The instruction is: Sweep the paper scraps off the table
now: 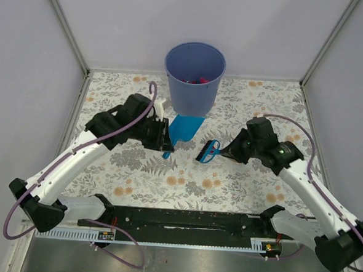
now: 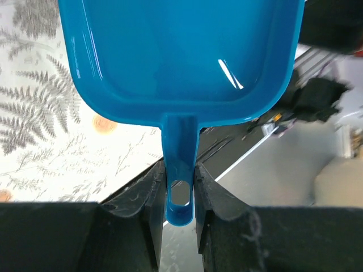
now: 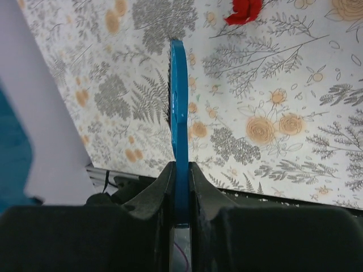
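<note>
Quickly: my left gripper (image 2: 180, 177) is clamped on the handle of the blue dustpan (image 2: 181, 51). In the top view the pan's mouth sits just beside the foot of the blue bin (image 1: 194, 75). My right gripper (image 3: 180, 175) is pinched tight on the blue brush (image 3: 179, 113). Only the top view shows the paper scraps (image 1: 197, 81) inside the bin. The right wrist view and the top view show a loose scrap (image 3: 244, 10) lying on the table (image 3: 295, 85), beyond the brush.
</note>
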{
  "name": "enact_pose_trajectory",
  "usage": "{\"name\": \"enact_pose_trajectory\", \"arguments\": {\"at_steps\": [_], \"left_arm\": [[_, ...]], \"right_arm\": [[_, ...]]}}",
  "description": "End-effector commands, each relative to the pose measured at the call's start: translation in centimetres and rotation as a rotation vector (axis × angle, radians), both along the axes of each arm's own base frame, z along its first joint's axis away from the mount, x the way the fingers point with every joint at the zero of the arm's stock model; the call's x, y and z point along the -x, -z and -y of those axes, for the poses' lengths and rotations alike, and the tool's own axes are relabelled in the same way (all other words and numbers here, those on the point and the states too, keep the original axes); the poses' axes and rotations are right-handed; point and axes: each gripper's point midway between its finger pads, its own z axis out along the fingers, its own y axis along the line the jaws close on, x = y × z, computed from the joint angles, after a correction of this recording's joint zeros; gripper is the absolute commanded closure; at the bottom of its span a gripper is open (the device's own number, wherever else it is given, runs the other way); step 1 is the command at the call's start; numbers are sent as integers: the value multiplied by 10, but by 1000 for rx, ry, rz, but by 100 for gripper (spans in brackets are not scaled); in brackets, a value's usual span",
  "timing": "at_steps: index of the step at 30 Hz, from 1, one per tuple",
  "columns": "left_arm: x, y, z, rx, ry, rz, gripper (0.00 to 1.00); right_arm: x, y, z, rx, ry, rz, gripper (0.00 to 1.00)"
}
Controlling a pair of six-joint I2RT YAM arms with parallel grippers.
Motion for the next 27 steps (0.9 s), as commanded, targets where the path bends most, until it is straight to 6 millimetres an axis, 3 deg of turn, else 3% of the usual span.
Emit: {"name": "enact_pose_trajectory", "arguments": {"at_steps": [1, 3, 7, 12, 17, 20, 27], "left_arm": [[14, 32, -17, -168, 4, 64, 100], [22, 44, -19, -211, 14, 60, 100], [29, 61, -29, -347, 16, 89, 100], [28, 81, -35, -547, 45, 104, 100], [19, 94, -34, -626, 29, 122, 100], [15, 108, -32, -668, 47, 114, 100], [14, 130, -18, -691, 117, 99, 100]], "right_arm": [[32, -33, 8, -18, -120, 83, 100], [28, -48, 19, 30, -112, 163, 100], [2, -66, 46, 212, -73, 305, 100], [-36, -75, 57, 407, -92, 392, 100], [-69, -51, 66, 616, -165, 397, 100], [-81, -33, 61, 668, -220, 375, 100], [-93, -6, 51, 709, -320, 323, 100]]}}
